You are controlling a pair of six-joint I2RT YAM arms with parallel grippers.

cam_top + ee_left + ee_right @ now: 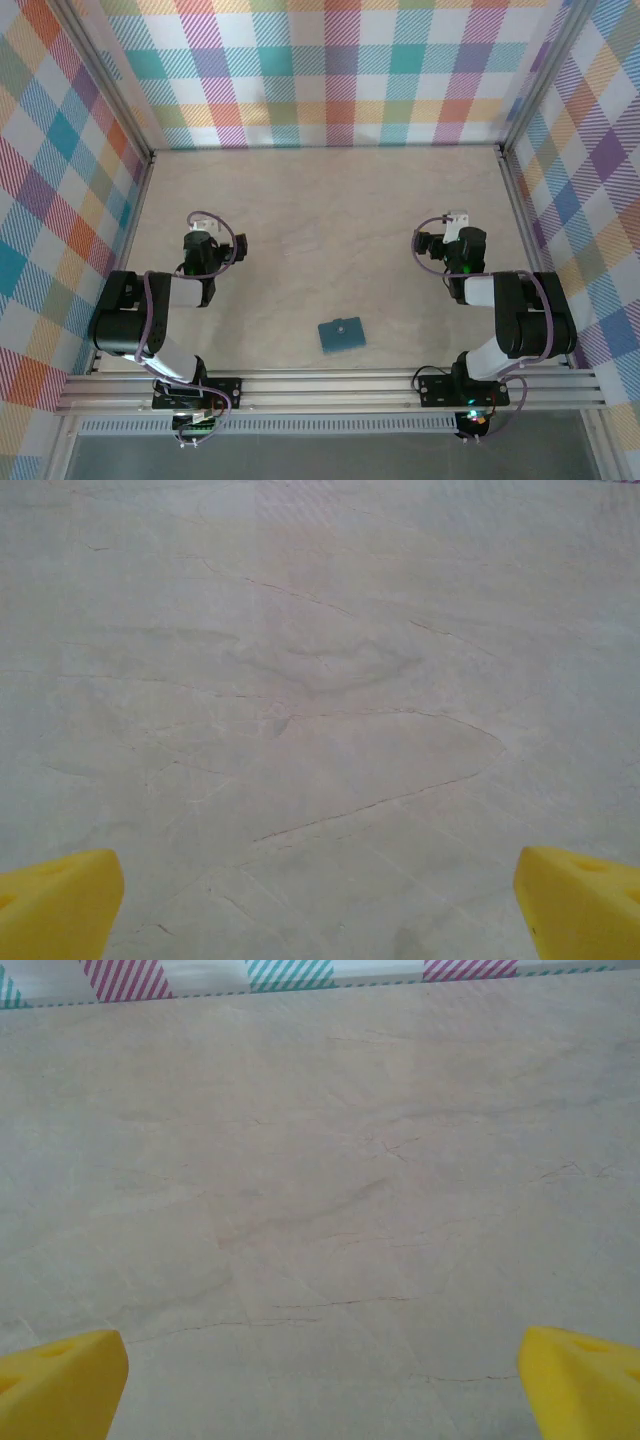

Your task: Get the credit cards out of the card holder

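Step in hand: none begun yet, approach to come. A small teal-blue folded card holder [342,334] lies shut and flat on the pale marbled tabletop [300,200]. It sits close to the near edge, between the 2 arm bases, a little nearer the right one. Its round snap [342,327] faces up. Credit cards judged to be tucked inside.

Left gripper [203,222]: jaws spread wide over bare table, well apart from the card holder. Its yellow fingertips [60,900] sit at the 2 lower corners of the wrist view with nothing between them. Right gripper [452,228]: likewise wide apart, holding nothing, also well off.

Card holder's long axis runs roughly left-right, the right end swung slightly toward the far wall. Which edge is the fold, cannot tell.

Next move, as I judge it: 1 arm comes toward the near edge and pins the card holder, and the other works the snap flap open. It is thin and lies flat, so an edge grip looks awkward.
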